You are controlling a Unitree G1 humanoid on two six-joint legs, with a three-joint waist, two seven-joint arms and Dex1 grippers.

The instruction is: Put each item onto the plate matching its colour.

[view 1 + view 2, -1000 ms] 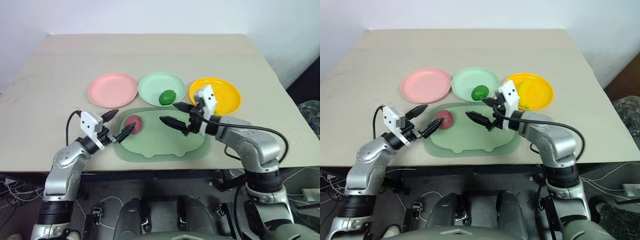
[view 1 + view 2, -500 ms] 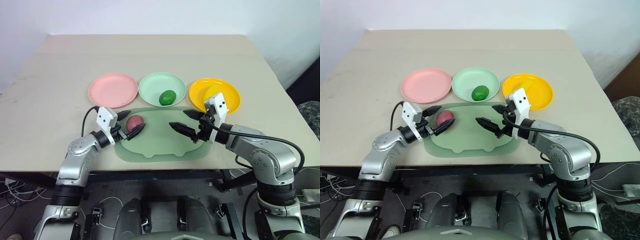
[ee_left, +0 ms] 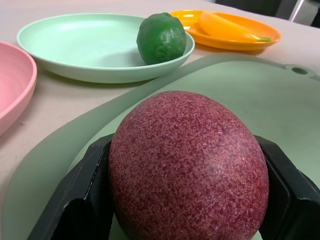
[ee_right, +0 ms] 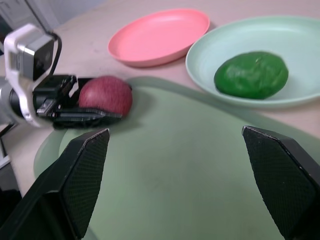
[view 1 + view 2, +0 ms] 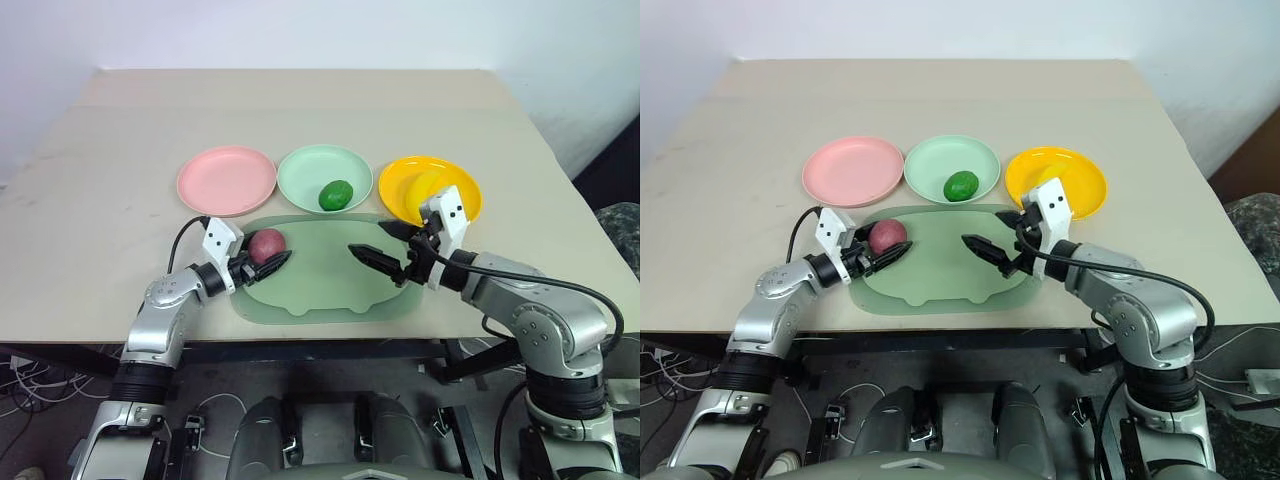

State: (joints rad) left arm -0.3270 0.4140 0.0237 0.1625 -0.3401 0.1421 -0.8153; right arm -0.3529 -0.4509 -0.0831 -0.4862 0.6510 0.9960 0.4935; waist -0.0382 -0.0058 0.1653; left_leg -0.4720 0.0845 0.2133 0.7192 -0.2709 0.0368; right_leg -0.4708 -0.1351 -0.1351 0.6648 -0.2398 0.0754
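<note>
While the arms hover low over the table, here's how it all sits:

left gripper (image 5: 262,262): black blocky fingers (image 3: 82,200) clamped on both sides of the red fruit (image 3: 187,167), a roundish egg shape with matte, finely speckled skin, resting on the tray's left end.

right gripper (image 5: 385,245): tapered black fingers (image 4: 82,170) with a fine cross-hatch texture, spread wide apart over the tray's right part, nothing between them.

tray (image 5: 330,285): pale green, smooth plastic, rounded rectangle, flat on the tan table (image 5: 300,110).

green fruit (image 5: 335,195): glossy, dimpled oval, sitting in the mint green plate (image 5: 300,175), a round shallow dish.

banana (image 5: 425,183): smooth curved yellow piece lying in the orange-yellow plate (image 5: 405,195).

pink plate (image 5: 225,180): round, shallow, smooth, just left of the mint one.
</note>
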